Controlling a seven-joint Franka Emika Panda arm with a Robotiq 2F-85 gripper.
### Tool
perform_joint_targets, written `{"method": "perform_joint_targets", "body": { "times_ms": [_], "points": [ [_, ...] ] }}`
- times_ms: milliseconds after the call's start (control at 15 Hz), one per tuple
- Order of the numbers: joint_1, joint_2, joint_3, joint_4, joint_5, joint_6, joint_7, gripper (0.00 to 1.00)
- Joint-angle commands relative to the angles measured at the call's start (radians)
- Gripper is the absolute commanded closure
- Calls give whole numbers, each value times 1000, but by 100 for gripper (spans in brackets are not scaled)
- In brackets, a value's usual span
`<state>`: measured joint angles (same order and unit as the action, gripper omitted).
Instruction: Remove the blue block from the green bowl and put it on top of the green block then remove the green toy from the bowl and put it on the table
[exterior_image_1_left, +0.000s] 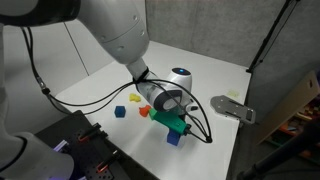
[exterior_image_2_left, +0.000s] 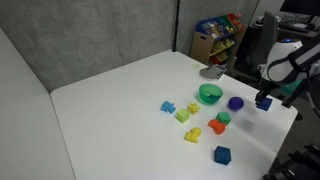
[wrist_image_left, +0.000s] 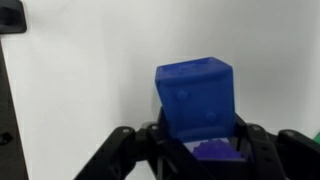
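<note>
- Closest to the wrist camera, the hand (wrist_image_left: 197, 132) has its 2 fingers (wrist_image_left: 128, 150) closed onto the lower sides of the blue block (wrist_image_left: 195, 98). The cube stands upright between them, with white table (wrist_image_left: 80, 90) behind it.
- In an exterior view the hand (exterior_image_2_left: 263, 97) hangs above the table (exterior_image_2_left: 110, 90) with the blue block (exterior_image_2_left: 263, 102) in its grip. It is clear of the green bowl (exterior_image_2_left: 209, 94) and out toward the table's edge.
- A round purple thing (exterior_image_2_left: 235, 103) sits between the green bowl and the hand, just beside the bowl.
- What looks to be the green block (exterior_image_2_left: 223, 117) lies near the green bowl on its camera-facing side, touching an orange piece (exterior_image_2_left: 215, 127).
- The coming move turns on this: from the hand, the green block lies back toward the green bowl, beyond the purple thing and nearer the camera. My judgement is that the carry must cross over the purple thing, then lower the cube flat onto the green block.
- A 2nd blue cube (exterior_image_2_left: 221, 154) rests on the table, further from the green bowl on that same camera-facing side. It is not the 1 being carried.
- The green toy is too small to make out inside the green bowl, so that step is not yet done as far as I can judge.
</note>
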<state>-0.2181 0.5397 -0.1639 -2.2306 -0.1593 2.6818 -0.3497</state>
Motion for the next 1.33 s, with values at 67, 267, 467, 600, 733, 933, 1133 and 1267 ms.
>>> {"method": "perform_joint_targets", "body": {
  "times_ms": [67,267,467,600,733,933,1133,1267],
  "points": [
    [-27,-46,19,-106,2,123,18,69],
    [-33,-41,45,-130,19,151,16,69],
    [-25,-28,75,-136,29,169,18,69],
    [-15,-12,96,-124,29,171,22,69],
    [-6,-2,121,-107,32,159,26,69],
    [24,6,150,-74,33,135,44,69],
    [86,13,142,-26,30,92,109,69],
    [127,10,136,7,32,48,161,69]
  ]
}}
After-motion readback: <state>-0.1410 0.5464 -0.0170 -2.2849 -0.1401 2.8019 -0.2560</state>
